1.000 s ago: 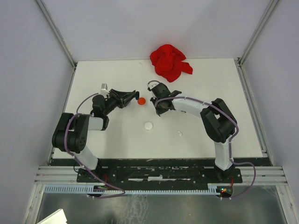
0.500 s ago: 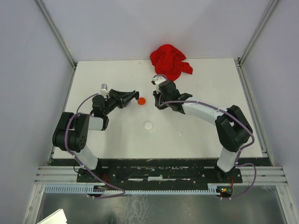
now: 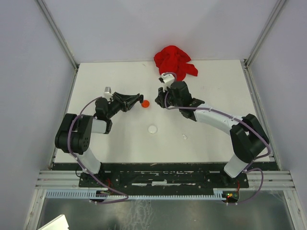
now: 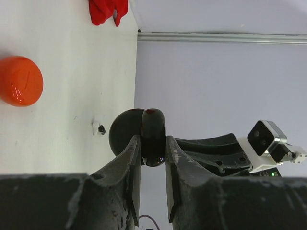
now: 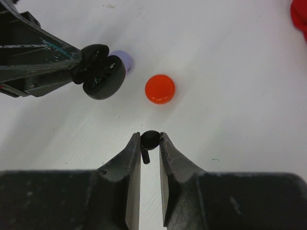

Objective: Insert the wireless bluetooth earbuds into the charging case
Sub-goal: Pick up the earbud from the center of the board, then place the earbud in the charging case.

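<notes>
step: insert, bud not yet in | my left gripper [image 4: 152,143] clamps black round plastic charging case [image 4: 125,132] | right gripper [image 5: 149,143] pinches tiny black stemmed earbud [image 5: 149,138] | next: I line bud over case socket

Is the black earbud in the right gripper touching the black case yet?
Apart. Right wrist view: white table shows between the black earbud in the right gripper and the black case.
</notes>
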